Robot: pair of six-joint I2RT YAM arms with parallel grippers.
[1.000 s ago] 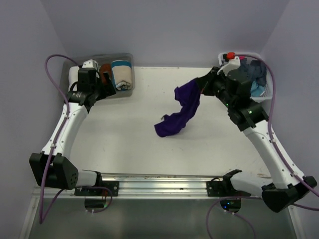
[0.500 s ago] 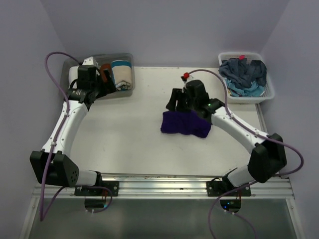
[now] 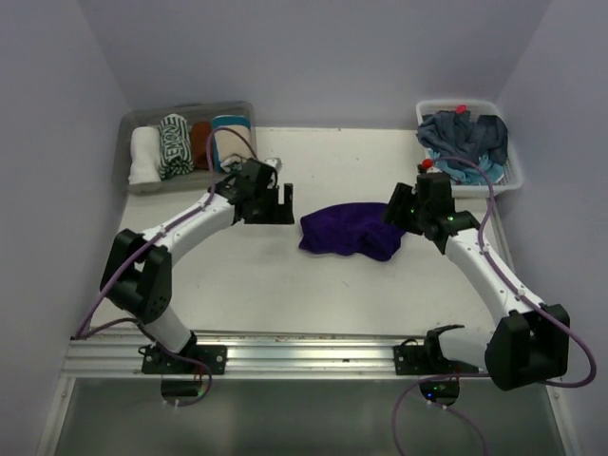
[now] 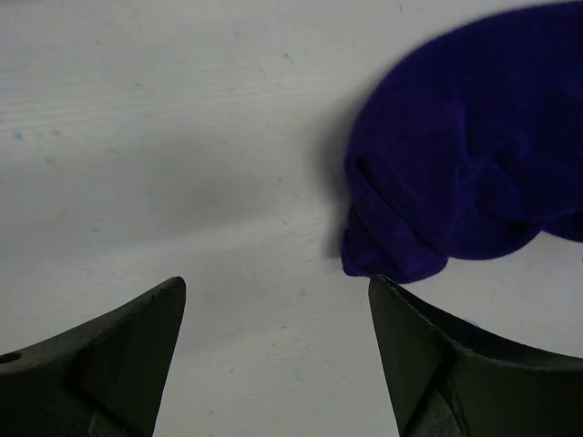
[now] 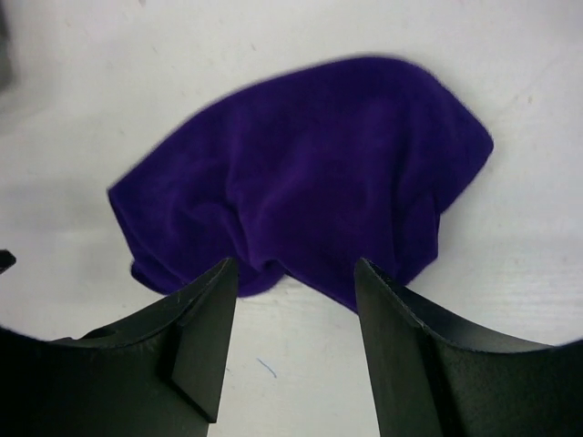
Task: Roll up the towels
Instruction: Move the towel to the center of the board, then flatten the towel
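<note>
Both empty: left gripper wide open, right gripper part open. Centre-worktop purple towel is bunched; rolling it unflattened risks a lumpy, lopsided roll.

Your counter: one loose towel mid-way, containers at both back corners
Your left fingers sit just left of it, right fingers just right; rolled towels lie in the back-left tub, heaped towels in the back-right basket

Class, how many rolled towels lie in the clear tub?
4, side by side in the tub: white towel at the left, then green-patterned towel, rust-brown towel, cream-and-teal towel at the right. Others may be hidden.
</note>
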